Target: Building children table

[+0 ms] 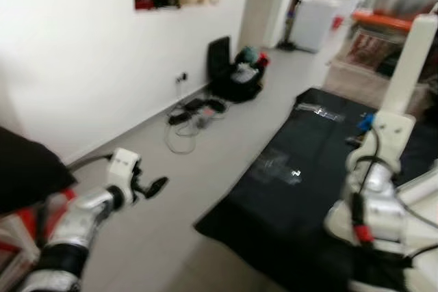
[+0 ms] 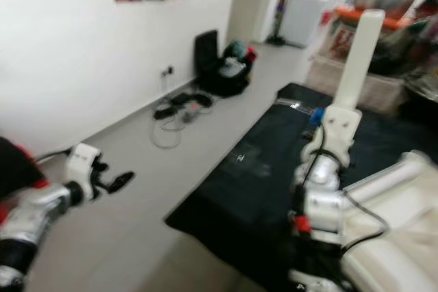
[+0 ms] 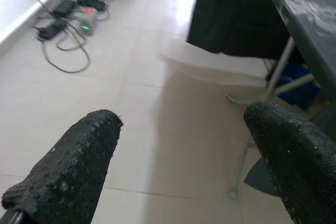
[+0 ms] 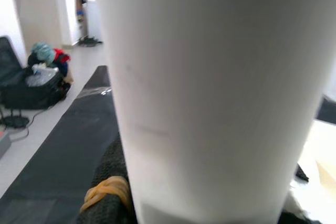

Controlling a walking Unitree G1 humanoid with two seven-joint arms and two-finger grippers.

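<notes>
My right gripper (image 2: 328,138) is clamped on one smooth white table leg (image 2: 357,59), a round, matte post that I hold upright above the near right part of the black table (image 1: 301,189); in my right wrist view the leg (image 4: 220,93) stands close before the camera, with a rough black finger (image 4: 107,182) pressed against it and a yellow band on that finger. My left gripper (image 1: 152,187) hangs over bare floor with its two fingers spread apart and nothing between them; their pads (image 3: 79,166) are coarse and grainy. The table top is covered with a flat, dark cloth whose edge drops straight at the near corner, and thin metal legs (image 3: 281,69) show beneath it. Pale, glossy floor tiles (image 1: 198,169) leave a wide open lane between the table's left edge and the white wall (image 1: 75,52). By that wall lie a tangle of cables (image 1: 188,117) and one open black suitcase (image 1: 233,73).
</notes>
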